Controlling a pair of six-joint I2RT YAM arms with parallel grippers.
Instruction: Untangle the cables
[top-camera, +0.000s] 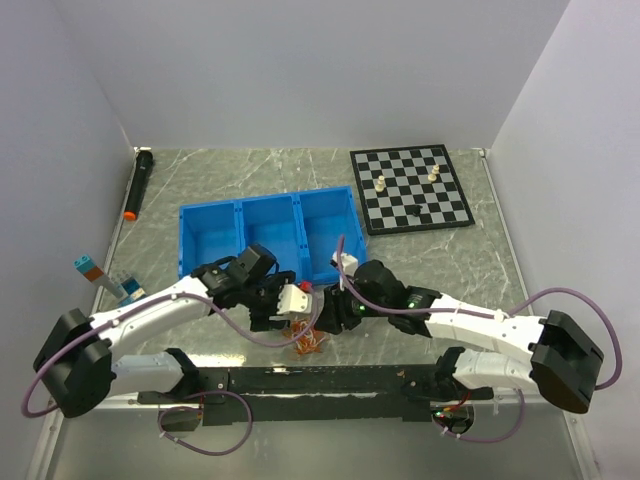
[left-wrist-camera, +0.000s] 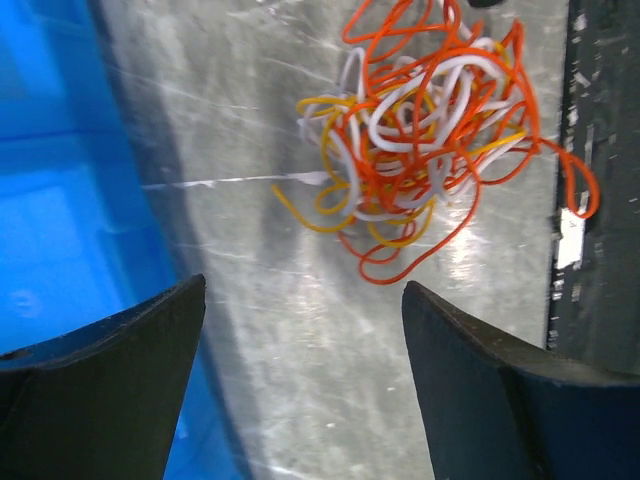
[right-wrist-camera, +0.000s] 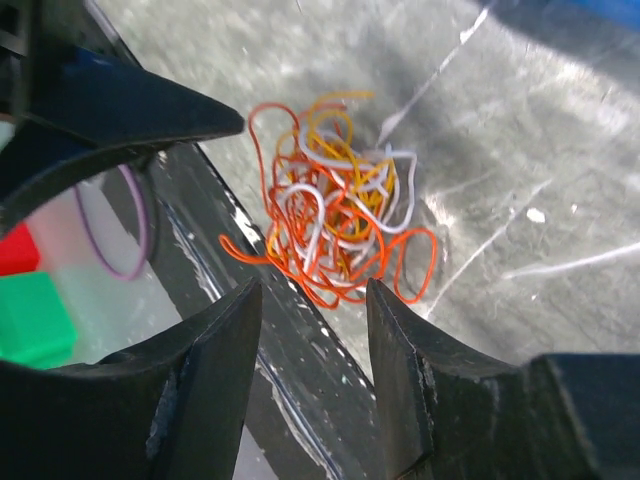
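The cables (left-wrist-camera: 420, 130) are one knotted ball of thin orange, yellow and white wires on the grey table, close to the black front rail; the same cables (right-wrist-camera: 335, 215) and cables (top-camera: 305, 340) show in the other views. My left gripper (left-wrist-camera: 303, 290) hangs above and short of the ball, jaws wide open with bare table between them. Over the rail edge, just short of the tangle, my right gripper (right-wrist-camera: 314, 288) also stands open and holds nothing. Both grippers meet over the ball in the top view.
A blue three-compartment bin (top-camera: 268, 235) stands just behind the grippers. A chessboard (top-camera: 410, 188) with a few pieces lies at the back right, a black marker (top-camera: 138, 184) at the back left. Small coloured blocks (top-camera: 125, 290) sit by the left arm. The black rail (top-camera: 330, 380) runs along the near edge.
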